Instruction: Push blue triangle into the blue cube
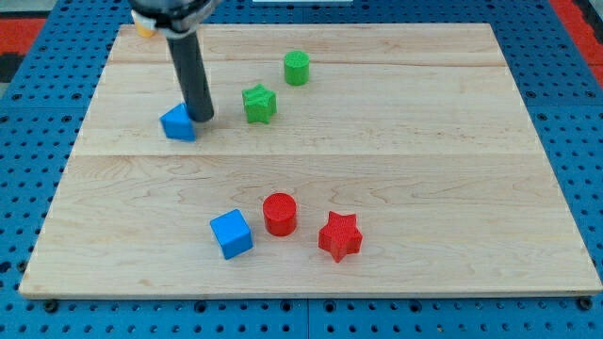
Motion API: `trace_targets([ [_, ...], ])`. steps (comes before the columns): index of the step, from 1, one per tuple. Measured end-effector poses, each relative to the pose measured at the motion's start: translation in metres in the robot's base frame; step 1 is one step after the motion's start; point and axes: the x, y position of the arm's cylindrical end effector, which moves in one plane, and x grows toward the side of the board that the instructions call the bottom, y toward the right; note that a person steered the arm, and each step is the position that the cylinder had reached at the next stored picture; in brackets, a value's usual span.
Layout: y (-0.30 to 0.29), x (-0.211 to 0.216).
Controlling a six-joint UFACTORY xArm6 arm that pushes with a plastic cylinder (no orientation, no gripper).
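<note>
The blue triangle (177, 123) lies on the wooden board at the view's upper left. The blue cube (232, 234) sits lower down, toward the view's bottom, left of centre. My tip (203, 119) is at the triangle's right edge, touching or almost touching it. The dark rod rises from there toward the view's top left.
A green star (259, 103) lies just right of my tip. A green cylinder (297, 68) is further up and right. A red cylinder (280, 214) and a red star (340, 235) sit right of the blue cube. A yellow block (143, 29) peeks at the top left, behind the arm.
</note>
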Motion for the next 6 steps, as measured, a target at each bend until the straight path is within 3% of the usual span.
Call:
trace_targets([
  [2, -0.062, -0.042],
  [4, -0.006, 0.061],
  [6, 0.025, 0.071],
])
